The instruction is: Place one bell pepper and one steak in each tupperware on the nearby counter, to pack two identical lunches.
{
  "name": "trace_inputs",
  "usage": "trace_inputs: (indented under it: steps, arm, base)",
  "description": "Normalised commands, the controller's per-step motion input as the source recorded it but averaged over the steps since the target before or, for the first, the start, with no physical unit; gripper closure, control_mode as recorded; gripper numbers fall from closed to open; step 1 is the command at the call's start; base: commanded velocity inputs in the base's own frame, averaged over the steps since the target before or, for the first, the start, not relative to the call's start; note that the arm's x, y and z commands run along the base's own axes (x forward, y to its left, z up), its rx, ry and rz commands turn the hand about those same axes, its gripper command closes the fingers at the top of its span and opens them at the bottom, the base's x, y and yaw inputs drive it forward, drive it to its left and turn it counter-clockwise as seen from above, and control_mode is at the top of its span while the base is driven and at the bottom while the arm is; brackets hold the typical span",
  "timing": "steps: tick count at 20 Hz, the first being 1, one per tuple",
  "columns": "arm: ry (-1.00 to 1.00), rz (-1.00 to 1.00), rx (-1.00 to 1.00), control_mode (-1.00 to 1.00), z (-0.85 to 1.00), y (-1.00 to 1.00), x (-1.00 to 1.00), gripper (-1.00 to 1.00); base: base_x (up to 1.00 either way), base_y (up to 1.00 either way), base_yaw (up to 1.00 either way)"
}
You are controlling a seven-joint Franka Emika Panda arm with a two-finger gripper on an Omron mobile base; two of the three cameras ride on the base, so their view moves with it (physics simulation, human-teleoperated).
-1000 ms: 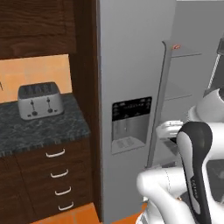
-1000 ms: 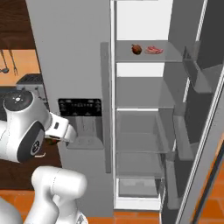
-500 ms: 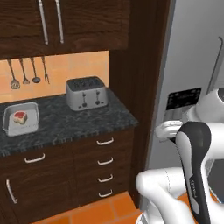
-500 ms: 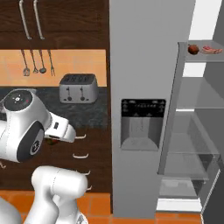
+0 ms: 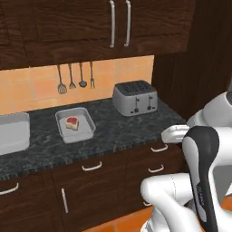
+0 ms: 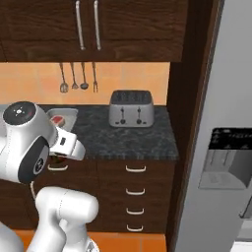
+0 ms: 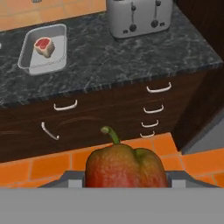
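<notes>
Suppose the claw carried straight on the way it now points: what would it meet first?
Probably the drawer fronts under the counter, judging by the hand view's centre; depth is unclear. The claw holds a bell pepper.

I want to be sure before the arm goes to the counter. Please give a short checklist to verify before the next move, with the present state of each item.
1. Bell pepper held in the gripper: ok.
2. Tupperware in view on the counter: ok.
3. Steak already inside that tupperware: ok.
4. Free room left beside the steak: ok.
5. Toaster stands apart from the tupperware: ok.
6. Second tupperware contents: cannot tell.
</notes>
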Motion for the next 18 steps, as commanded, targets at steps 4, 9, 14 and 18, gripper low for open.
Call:
trace_inputs:
  steps: [4, 9, 14, 18]
  arm:
    - [0.0, 0.0, 0.0, 1.0, 0.0, 0.0, 0.0, 1.0]
    - [0.0, 0.0, 0.0, 1.0, 0.0, 0.0, 0.0, 1.0]
    - [0.0, 0.0, 0.0, 1.0, 0.0, 0.0, 0.0, 1.0]
    - [0.05, 0.07, -0.03, -1.0, -0.53, 0.16, 0.57, 1.0]
  base:
    - [0.72, 1.0, 0.0]
    - [0.74, 1.0, 0.0]
    - [0.74, 0.96, 0.0]
    - [0.0, 0.0, 0.0]
